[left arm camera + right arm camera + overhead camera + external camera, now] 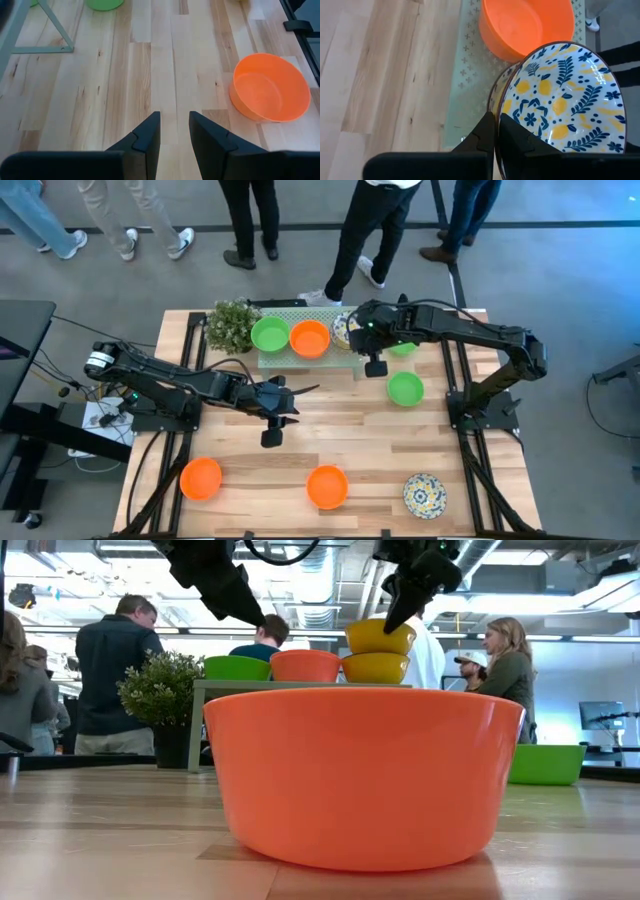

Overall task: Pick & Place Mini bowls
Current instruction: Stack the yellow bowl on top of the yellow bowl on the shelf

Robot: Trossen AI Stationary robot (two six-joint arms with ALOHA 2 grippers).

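Two mini bowls stand on the pale green stand (300, 360), a green one (270, 335) and an orange one (310, 338). Beside them a floral bowl (565, 100), yellow outside, sits tilted on a second yellow bowl (375, 668). My right gripper (496, 134) is shut on the upper one. On the table rest two orange bowls (201, 478) (327, 486), a floral bowl (424, 494) and two green ones (405, 388) (403, 348). My left gripper (175, 135) hovers open over bare wood at mid-table, holding nothing. My right gripper pinches the floral bowl's rim (506, 107) on the side toward the table's near edge, one finger inside the bowl and one outside. It comes from above, pointing down. The bowl (380, 637) is tilted and sits on the yellow bowl below it on the stand.
A small bushy plant (232, 325) stands at the stand's left end. The orange bowl (360, 780) at the near edge fills the low view. Several people stand beyond the far edge. Bare wood lies between the stand and the near row of bowls.
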